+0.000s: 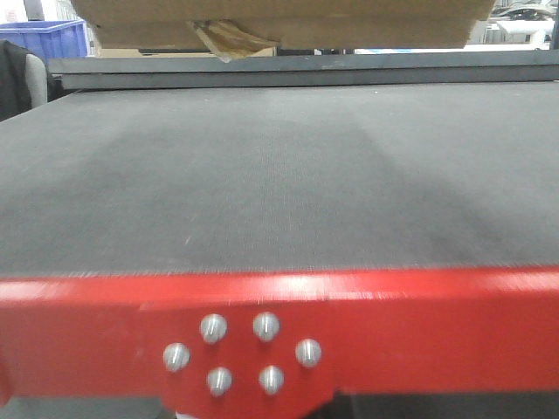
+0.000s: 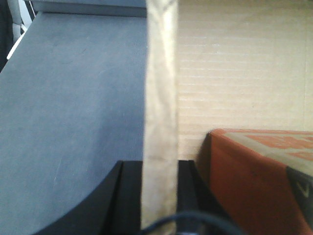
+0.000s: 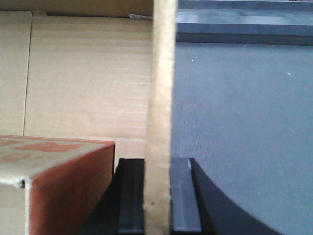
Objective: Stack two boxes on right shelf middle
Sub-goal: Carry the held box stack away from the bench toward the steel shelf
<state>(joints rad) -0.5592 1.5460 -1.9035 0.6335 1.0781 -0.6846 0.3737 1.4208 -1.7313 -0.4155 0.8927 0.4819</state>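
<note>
Left gripper [image 2: 159,176] and right gripper [image 3: 157,176] pinch walls of the brown cardboard box [image 1: 288,22], top of frame; shelving and stacking seemingly remain.

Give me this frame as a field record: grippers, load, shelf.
left gripper: shut on a side wall of the cardboard box
right gripper: shut on the other side wall
red box: inside the cardboard box, between the two gripped walls
box position: top of the front view, over the far part of the grey shelf board; contact cannot be told
shelf front: red beam with six bolts
</note>
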